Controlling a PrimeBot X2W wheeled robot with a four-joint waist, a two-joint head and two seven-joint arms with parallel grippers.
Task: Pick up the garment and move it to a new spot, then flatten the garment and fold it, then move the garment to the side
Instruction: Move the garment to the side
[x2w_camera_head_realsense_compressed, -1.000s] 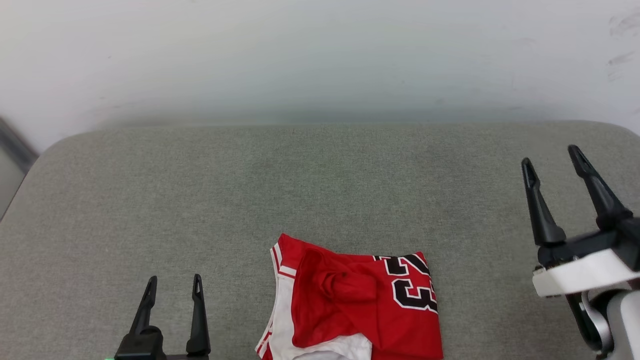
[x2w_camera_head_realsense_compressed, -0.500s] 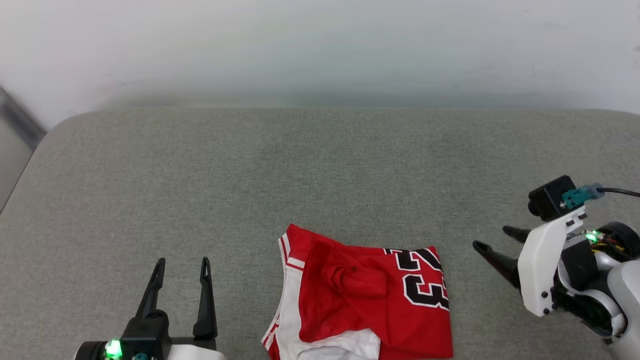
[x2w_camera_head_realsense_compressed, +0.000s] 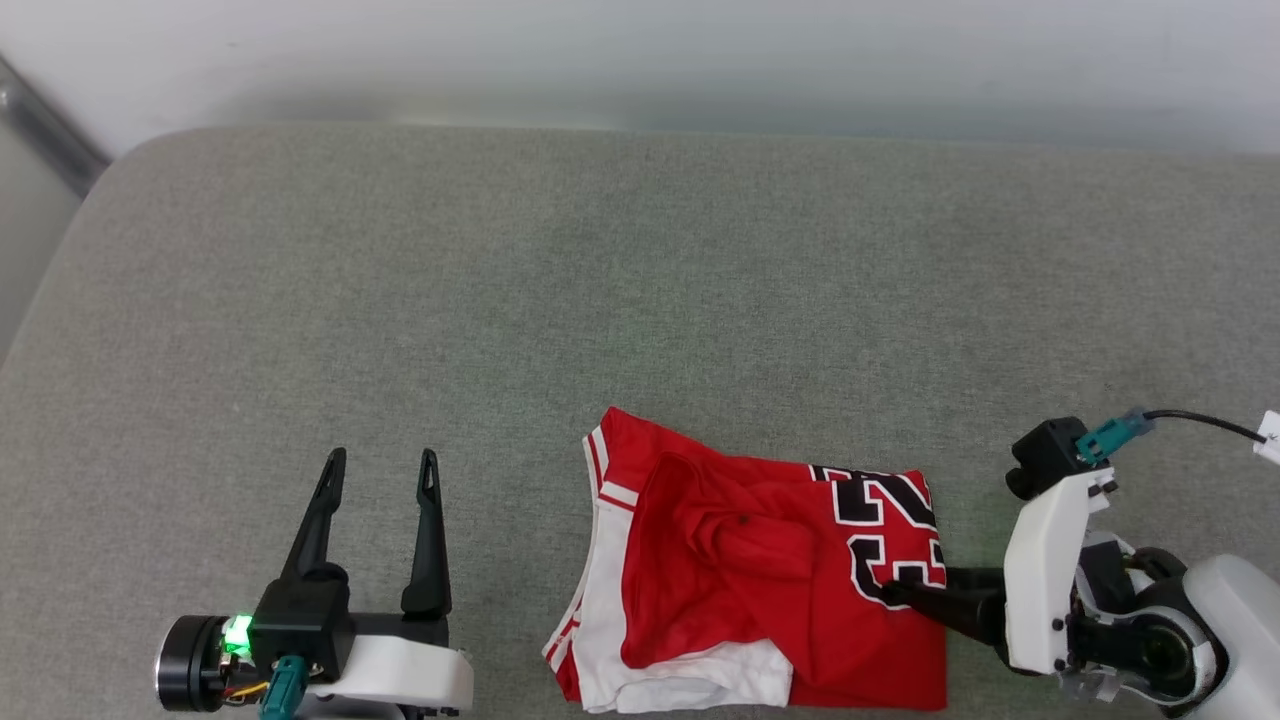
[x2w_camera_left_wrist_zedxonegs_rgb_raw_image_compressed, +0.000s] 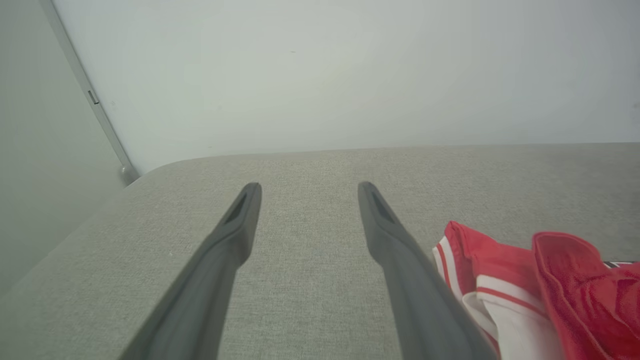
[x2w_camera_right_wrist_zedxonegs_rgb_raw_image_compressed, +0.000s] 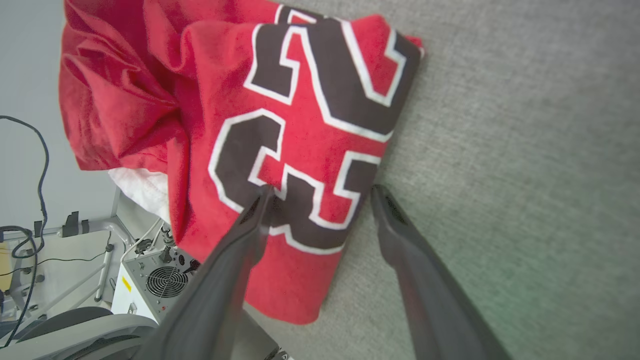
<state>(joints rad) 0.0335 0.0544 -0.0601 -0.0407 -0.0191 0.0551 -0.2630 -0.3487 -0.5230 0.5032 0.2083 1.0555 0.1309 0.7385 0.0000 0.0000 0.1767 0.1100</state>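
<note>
right gripper (x2w_camera_right_wrist_zedxonegs_rgb_raw_image_compressed: 321, 192) now straddles garment (x2w_camera_head_realsense_compressed: 740, 560) edge | long axis left-right, numerals right

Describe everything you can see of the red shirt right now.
The garment is soft red knit, crumpled into a rough folded heap rather than lying flat. A white panel with red-and-white stripe trim shows on the robot's left side. The black numerals, outlined in white, are on its right side, and a wrinkled lump sits mid-cloth. It lies near the front edge of the grey fabric surface. The right gripper straddles its right edge, jaws open, one finger over the numerals. Contact is unclear.
</note>
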